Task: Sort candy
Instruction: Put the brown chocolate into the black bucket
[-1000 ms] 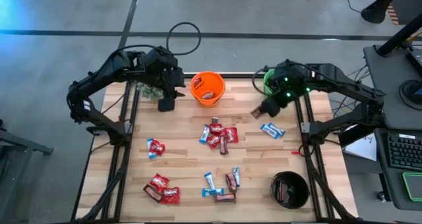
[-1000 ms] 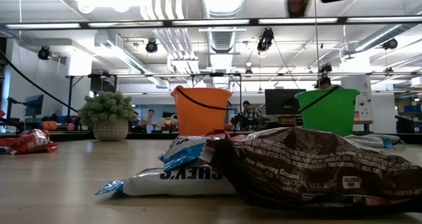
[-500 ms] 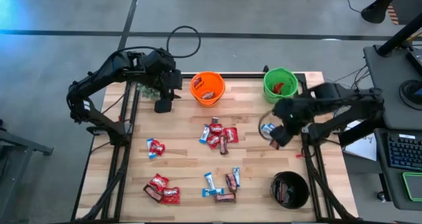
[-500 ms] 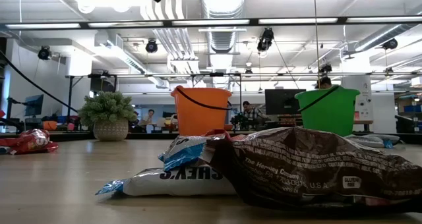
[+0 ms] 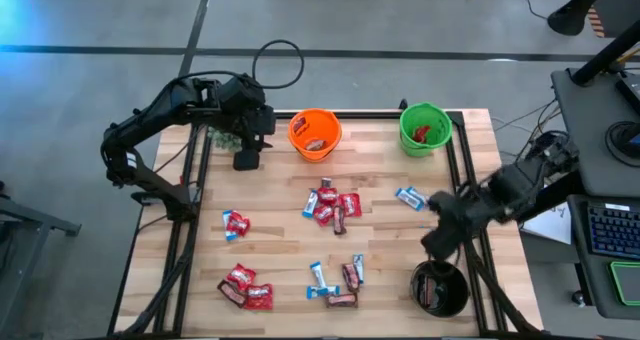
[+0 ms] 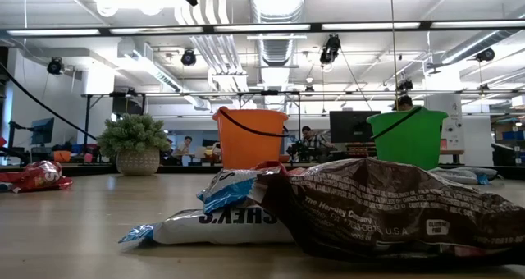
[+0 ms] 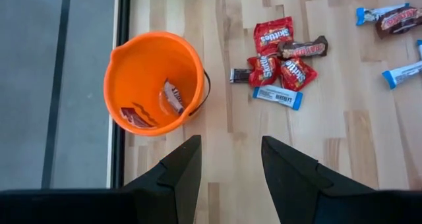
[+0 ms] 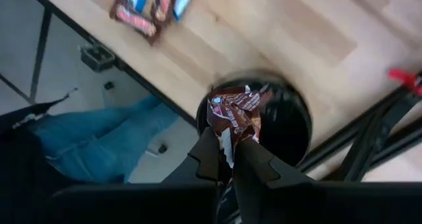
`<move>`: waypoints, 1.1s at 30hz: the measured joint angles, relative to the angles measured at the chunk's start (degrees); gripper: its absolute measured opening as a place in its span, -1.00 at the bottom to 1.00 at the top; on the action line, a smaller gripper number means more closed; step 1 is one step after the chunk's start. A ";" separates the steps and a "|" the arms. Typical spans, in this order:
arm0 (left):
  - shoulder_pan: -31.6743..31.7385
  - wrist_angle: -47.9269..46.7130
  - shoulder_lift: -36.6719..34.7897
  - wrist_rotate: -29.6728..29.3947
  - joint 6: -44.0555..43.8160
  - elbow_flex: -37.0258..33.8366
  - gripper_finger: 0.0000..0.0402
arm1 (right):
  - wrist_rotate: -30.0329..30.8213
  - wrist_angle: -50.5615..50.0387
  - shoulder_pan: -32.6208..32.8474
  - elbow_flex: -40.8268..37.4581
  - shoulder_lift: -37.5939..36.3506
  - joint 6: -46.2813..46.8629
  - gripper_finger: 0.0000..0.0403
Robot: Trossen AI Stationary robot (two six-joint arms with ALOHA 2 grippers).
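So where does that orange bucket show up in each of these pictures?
High view: orange bucket at the table's far edge, left of the green bucket.
Low view: orange bucket mid-picture, far back; the green bucket, their shared landmark, to its right.
Left wrist view: ahead of the left gripper.
Right wrist view: not in it.

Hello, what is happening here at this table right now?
Two robot arms are sorting candy into buckets. The right gripper is shut on a dark brown candy bar and holds it over the black bucket. The left gripper is open, near the orange bucket. Many sweets lie unsorted on the table.
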 joint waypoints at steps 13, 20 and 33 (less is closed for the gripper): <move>0.00 -1.42 -0.15 -0.05 -0.02 0.00 -0.30 | -2.67 1.22 10.75 0.00 9.85 9.20 -0.94; 0.00 -2.73 -0.17 -0.09 1.20 0.00 -0.30 | -4.45 1.33 11.12 -0.02 12.07 8.62 -0.94; 0.00 -3.91 -0.68 -0.11 1.46 0.00 -0.30 | -4.16 1.28 11.12 -0.02 11.16 10.05 -0.43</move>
